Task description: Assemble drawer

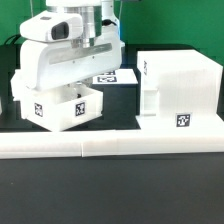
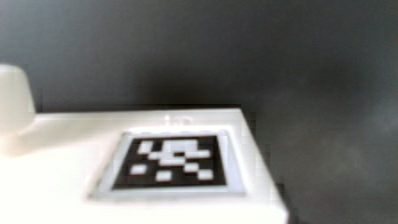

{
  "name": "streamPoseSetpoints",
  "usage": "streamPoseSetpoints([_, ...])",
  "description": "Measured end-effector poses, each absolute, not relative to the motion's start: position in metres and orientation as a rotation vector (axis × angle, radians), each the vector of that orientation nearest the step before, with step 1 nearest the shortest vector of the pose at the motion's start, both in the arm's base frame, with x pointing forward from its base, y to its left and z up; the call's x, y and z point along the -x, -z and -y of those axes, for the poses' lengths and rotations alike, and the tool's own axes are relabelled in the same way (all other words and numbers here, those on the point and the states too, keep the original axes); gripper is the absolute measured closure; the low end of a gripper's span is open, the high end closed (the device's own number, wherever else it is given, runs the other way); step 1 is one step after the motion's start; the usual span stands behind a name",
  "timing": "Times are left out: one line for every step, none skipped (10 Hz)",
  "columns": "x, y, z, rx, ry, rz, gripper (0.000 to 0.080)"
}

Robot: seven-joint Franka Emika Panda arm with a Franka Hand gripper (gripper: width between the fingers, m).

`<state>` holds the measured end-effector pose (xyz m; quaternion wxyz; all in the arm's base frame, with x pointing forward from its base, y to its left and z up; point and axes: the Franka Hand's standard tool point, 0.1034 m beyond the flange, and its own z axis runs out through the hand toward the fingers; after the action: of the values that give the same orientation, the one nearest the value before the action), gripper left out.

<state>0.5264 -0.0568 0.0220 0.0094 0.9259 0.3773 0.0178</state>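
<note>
The large white drawer housing (image 1: 178, 85) stands on the exterior view's right, with a square tag low on its front. A small white tray (image 1: 62, 108) with a tag on its front sits on the exterior view's left. The arm's white hand (image 1: 62, 62) hangs directly over this tray, and its fingers show partly, reaching down inside the tray. The wrist view shows a flat white surface with one black-and-white tag (image 2: 173, 160) close below the camera. No fingers show there, and I cannot tell which part this surface belongs to.
The long low white bar (image 1: 110, 147) runs across the middle of the black table. The marker board (image 1: 112, 78) lies between the tray and the housing. Another white piece (image 1: 3, 104) shows at the exterior view's left edge. A white rounded shape (image 2: 15, 95) shows in the wrist view.
</note>
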Motion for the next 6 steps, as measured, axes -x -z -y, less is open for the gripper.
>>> streamPoseSetpoints([-0.5283, -0.023, 0.0562, -2.872, -0.06, -1.215, 0.0758])
streamPoseSetpoints([-0.5273, -0.0221, 0.0583, -2.809, -0.05, -1.343, 0.0758])
streamPoseSetpoints([-0.5268, -0.0217, 0.0602, -2.751, -0.042, -1.447, 0.0758])
streamPoseSetpoints([-0.5266, -0.0215, 0.0618, -2.696, -0.034, -1.537, 0.0758])
streamPoseSetpoints([-0.5262, -0.0209, 0.0631, -2.64, -0.025, -1.624, 0.0758])
streamPoseSetpoints([-0.5249, -0.0193, 0.0633, -2.541, -0.006, -1.765, 0.0758])
